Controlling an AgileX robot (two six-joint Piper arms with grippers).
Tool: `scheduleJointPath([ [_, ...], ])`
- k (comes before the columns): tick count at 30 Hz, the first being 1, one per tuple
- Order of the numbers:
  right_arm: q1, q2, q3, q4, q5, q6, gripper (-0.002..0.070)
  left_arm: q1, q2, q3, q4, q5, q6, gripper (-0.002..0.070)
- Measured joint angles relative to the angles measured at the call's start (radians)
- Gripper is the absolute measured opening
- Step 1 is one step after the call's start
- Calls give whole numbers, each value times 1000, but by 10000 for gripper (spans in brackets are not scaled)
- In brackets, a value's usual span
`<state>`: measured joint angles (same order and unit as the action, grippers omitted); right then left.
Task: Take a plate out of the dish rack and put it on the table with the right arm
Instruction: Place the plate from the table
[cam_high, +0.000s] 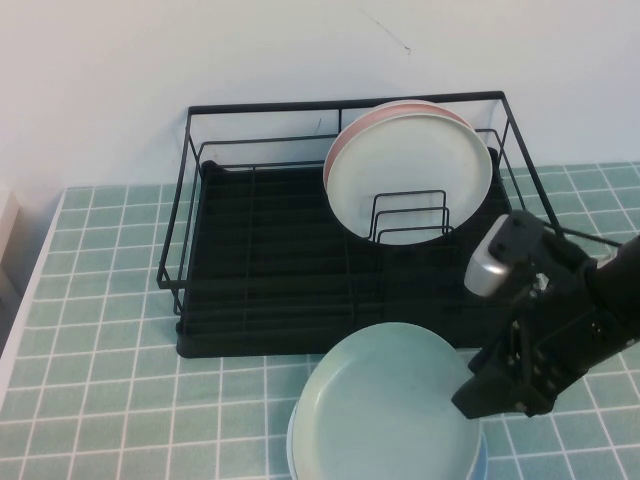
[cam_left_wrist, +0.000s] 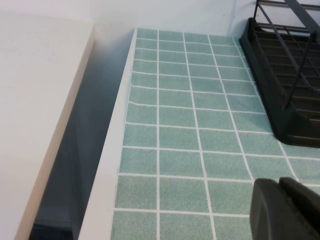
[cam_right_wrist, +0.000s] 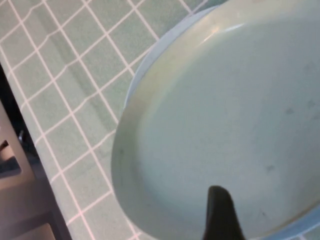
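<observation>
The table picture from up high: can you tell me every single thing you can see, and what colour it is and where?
Dish rack: one, black wire with black tray, at the back of the table.
Cream-white plate: one, upright in the rack's right side.
Pink plate: one, upright just behind the cream-white one.
Mint-green plate: one, tilted in front of the rack, on top of a blue plate.
Blue plate: one, only its rim showing underneath.
Table: one, pale green tiles, white grout.
Right gripper: black, open, at the mint-green plate's right edge.
Left gripper: out of view.
</observation>
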<state>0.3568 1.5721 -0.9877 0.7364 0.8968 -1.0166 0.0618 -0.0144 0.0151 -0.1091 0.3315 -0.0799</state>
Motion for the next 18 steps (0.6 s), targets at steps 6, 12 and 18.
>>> scheduleJointPath([
  [6,0,0,-97,-121,66,55,409,0,0,0,0,0,0,-3],
  [12,0,0,-231,-213,205,138,384,0,0,0,1,0,0,-3],
  [18,0,-49,-356,-111,304,130,84,0,0,0,1,0,0,-3],
])
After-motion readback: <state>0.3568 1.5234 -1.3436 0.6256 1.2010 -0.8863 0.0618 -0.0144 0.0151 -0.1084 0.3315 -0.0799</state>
